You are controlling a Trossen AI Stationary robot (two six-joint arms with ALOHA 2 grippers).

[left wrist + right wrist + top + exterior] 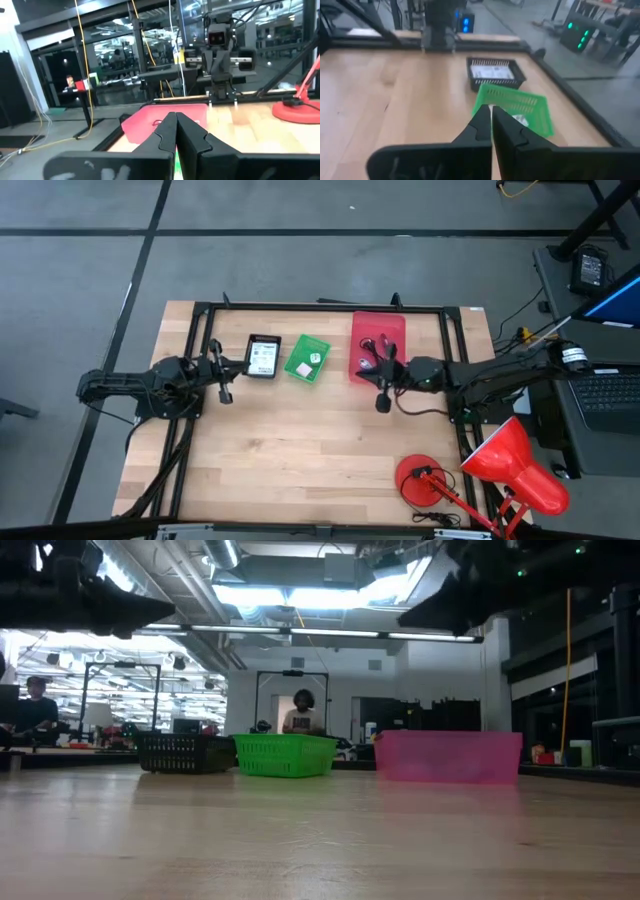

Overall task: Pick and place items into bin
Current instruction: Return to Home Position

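Observation:
Three bins stand in a row at the table's far side. The black bin (250,356) holds a white printed packet (264,357). The green bin (296,352) holds a pale die (314,358). In the red bin (392,330) lie a dark cord and other small items. My left gripper (234,367) hovers shut beside the black bin's left side, pointing toward the table's right. My right gripper (368,370) hovers shut at the red bin's near left corner, pointing at the green bin (515,105). Neither holds anything.
A red desk lamp (515,465) with its round base (420,480) stands at the near right corner. A black frame (320,307) runs along the far edge and both sides. Bare wood (300,450) fills the near half. People sit in the room beyond (303,712).

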